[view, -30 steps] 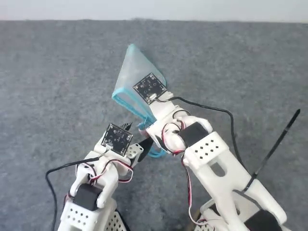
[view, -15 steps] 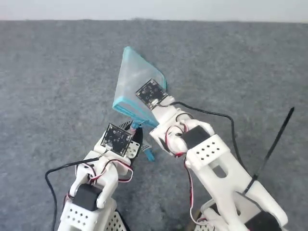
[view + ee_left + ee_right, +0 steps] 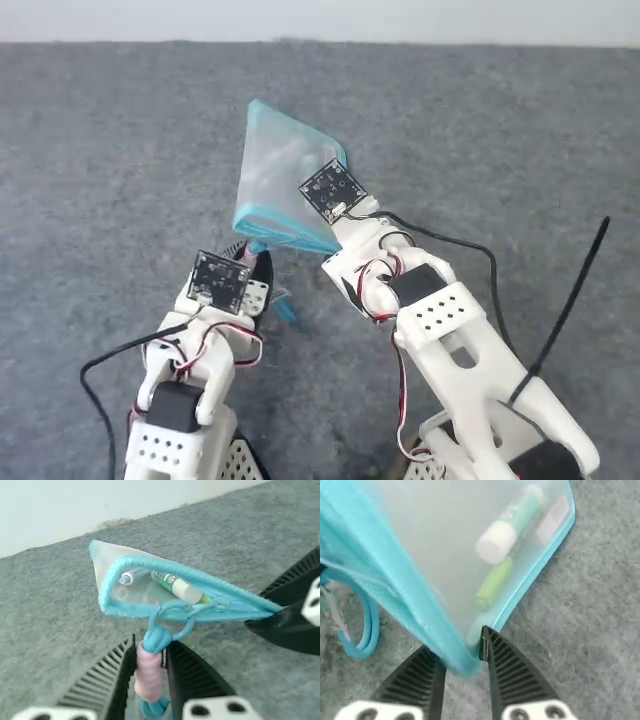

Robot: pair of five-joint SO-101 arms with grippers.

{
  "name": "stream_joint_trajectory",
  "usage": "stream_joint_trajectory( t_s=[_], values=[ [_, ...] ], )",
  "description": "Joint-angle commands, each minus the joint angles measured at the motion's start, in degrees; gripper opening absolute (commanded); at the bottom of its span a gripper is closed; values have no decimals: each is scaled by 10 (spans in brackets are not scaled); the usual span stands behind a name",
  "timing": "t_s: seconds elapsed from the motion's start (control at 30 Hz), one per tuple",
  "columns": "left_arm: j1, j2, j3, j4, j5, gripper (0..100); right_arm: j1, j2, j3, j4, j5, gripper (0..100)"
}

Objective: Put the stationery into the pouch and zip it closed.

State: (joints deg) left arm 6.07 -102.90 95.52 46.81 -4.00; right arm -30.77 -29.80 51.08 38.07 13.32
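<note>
A translucent pouch (image 3: 285,170) with a light-blue zipper edge stands tilted off the grey carpet, held between both arms. Its mouth (image 3: 150,587) is partly open, and inside lie a green-and-white glue stick (image 3: 177,586) and a white pen (image 3: 126,577). My left gripper (image 3: 149,667) is shut on the pink and blue zipper pull cord (image 3: 150,672), whose ring hooks the slider (image 3: 172,615). My right gripper (image 3: 462,662) is shut on the pouch's zipper-end corner (image 3: 462,655). Through the pouch wall the glue stick (image 3: 507,525) and a green pen (image 3: 492,582) show.
Grey carpet (image 3: 110,160) spreads around the pouch, with a pale wall strip (image 3: 320,20) along the far edge. A black cable (image 3: 575,300) runs beside the right arm. A blue loop (image 3: 362,630) of the cord hangs near the right gripper.
The left gripper has moved leftward, away from the right gripper, and shut on the cord. The pouch has shifted slightly left and its zipper edge is stretched flatter.
</note>
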Motion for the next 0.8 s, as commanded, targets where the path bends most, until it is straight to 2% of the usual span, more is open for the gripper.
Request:
stream_joint_trajectory(
  t_s=[0.0,0.43,0.6,0.77],
  values=[
    [-47,-12,-5,-21,2,62,27,-17,1,-6,5,6],
    [-50,-12,-5,-18,2,62,14,-17,31,-36,6,6],
    [-91,-13,-7,-20,2,62,15,-18,30,-35,23,6],
    [-94,-13,-6,-21,2,62,32,-18,26,-36,25,6]
  ],
)
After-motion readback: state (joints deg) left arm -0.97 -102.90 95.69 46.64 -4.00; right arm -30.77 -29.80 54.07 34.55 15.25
